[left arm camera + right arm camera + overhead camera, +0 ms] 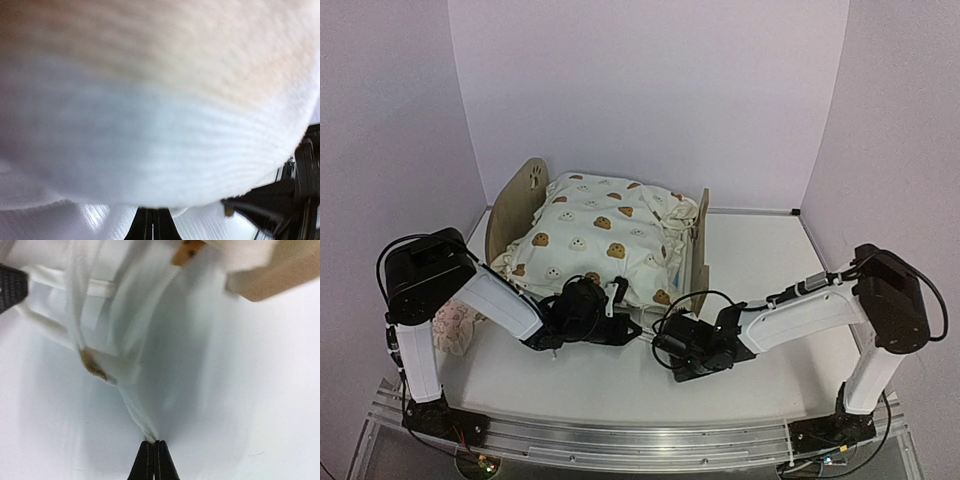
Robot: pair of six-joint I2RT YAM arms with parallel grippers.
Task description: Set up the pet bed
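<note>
The pet bed [512, 205] stands at the back left, its plywood headboard on the left and its footboard [700, 250] on the right. A cream bear-print quilt [600, 235] is spread over it. My left gripper [620, 295] is at the quilt's near edge. In the left wrist view it [152, 225] is shut, and blurred white and pale-blue fabric [150, 125] hangs over its tips, hiding whether anything is pinched. My right gripper [658, 338] sits just in front of the bed's near right corner. In its own wrist view it [154, 442] is shut on a thin white tie [135, 415] of the quilt [100, 315].
A small pinkish ruffled pillow [450, 325] lies on the table behind the left arm, left of the bed. The footboard's corner [270, 275] shows at the top right of the right wrist view. Black parts of the right arm [280, 205] sit close to the left gripper.
</note>
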